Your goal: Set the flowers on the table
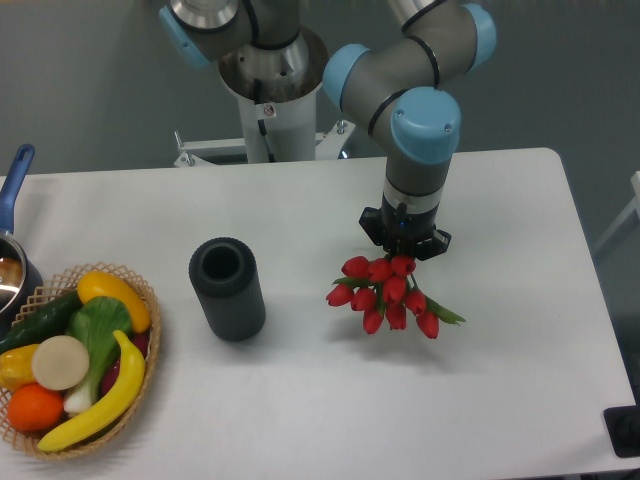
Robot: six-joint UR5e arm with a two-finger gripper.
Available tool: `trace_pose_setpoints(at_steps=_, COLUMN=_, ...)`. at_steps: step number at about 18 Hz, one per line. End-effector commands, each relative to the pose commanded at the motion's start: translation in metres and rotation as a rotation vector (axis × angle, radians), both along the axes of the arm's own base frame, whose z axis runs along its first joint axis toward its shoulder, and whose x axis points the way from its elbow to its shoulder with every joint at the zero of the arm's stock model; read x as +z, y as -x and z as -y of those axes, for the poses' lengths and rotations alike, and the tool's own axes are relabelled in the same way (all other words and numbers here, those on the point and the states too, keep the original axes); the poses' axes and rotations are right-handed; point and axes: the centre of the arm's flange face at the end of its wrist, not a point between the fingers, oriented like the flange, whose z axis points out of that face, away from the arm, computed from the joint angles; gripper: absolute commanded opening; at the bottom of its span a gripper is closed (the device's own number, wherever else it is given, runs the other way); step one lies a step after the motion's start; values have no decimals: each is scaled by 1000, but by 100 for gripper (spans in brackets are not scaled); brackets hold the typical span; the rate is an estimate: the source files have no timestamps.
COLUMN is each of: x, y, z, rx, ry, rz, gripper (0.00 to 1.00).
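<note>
The flowers (388, 292), a bunch of red tulips with green leaves, hang just below my gripper (404, 240) over the middle-right of the white table (300, 400). The blooms point toward the camera and hide the stems. My gripper is shut on the bunch from above, and its fingers are mostly covered by the wrist and the blooms. A faint shadow lies on the table under the bunch, and I cannot tell whether the flowers touch the tabletop.
A dark grey cylindrical vase (228, 288) stands upright left of the flowers. A wicker basket (75, 358) of fruit and vegetables sits at the front left. A pot with a blue handle (12, 220) is at the left edge.
</note>
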Motion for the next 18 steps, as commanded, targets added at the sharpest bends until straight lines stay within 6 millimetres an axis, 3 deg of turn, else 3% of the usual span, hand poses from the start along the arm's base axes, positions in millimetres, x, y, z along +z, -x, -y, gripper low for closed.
trace_pose_setpoints(at_steps=2, x=5, y=2, z=-1, rx=1, ry=-8, rz=-4, gripper=32)
trace_pose_setpoints(at_steps=3, x=6, y=2, z=-1, rx=2, ry=-14, rz=-3, gripper=46)
trace_pose_setpoints(at_steps=9, x=4, y=4, z=-2, rx=-1, ry=-13, rz=-5, gripper=77)
trace_pose_setpoints(at_steps=10, x=8, y=6, z=-4, rx=-2, ry=-18, rz=-13, gripper=93)
trace_pose_setpoints(at_steps=11, x=21, y=11, z=-4, rx=1, ry=-31, rz=-33, gripper=100)
trace_pose_setpoints(at_steps=14, x=48, y=25, z=-3, rx=16, ry=-58, rz=-81, gripper=100)
trace_pose_setpoints(at_steps=18, x=107, y=59, z=25, rx=52, ry=-67, rz=-131, gripper=100)
